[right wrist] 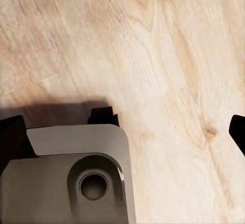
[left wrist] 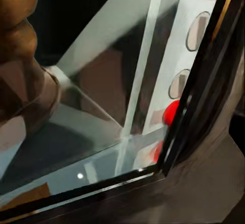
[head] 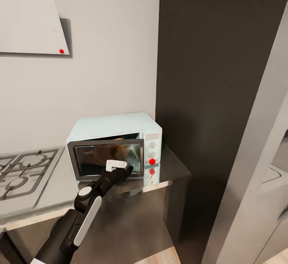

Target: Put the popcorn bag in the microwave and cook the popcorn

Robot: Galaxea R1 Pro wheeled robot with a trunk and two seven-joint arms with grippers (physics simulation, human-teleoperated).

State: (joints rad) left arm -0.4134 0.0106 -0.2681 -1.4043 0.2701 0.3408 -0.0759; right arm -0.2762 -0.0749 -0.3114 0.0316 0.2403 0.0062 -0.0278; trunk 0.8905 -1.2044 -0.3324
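The mint-blue microwave (head: 116, 125) stands on the grey steel countertop (head: 176, 168) against the wall. Its dark glass door (head: 106, 158) is almost shut, with a narrow gap along its top. Through the glass I see the tan popcorn bag (head: 119, 150) inside; in the left wrist view the bag (left wrist: 20, 55) fills one side, close up. My left gripper (head: 128, 170) is at the door's lower corner by the red indicator light (head: 152, 161); its jaws are too dark to read. My right gripper (right wrist: 125, 129) hangs open over the wooden floor (right wrist: 168, 55).
A gas hob (head: 24, 172) lies on the countertop left of the microwave. A tall dark cabinet (head: 208, 75) rises right beside it, with a grey steel unit (head: 260, 168) nearer on the right. A white hood (head: 32, 23) hangs on the wall.
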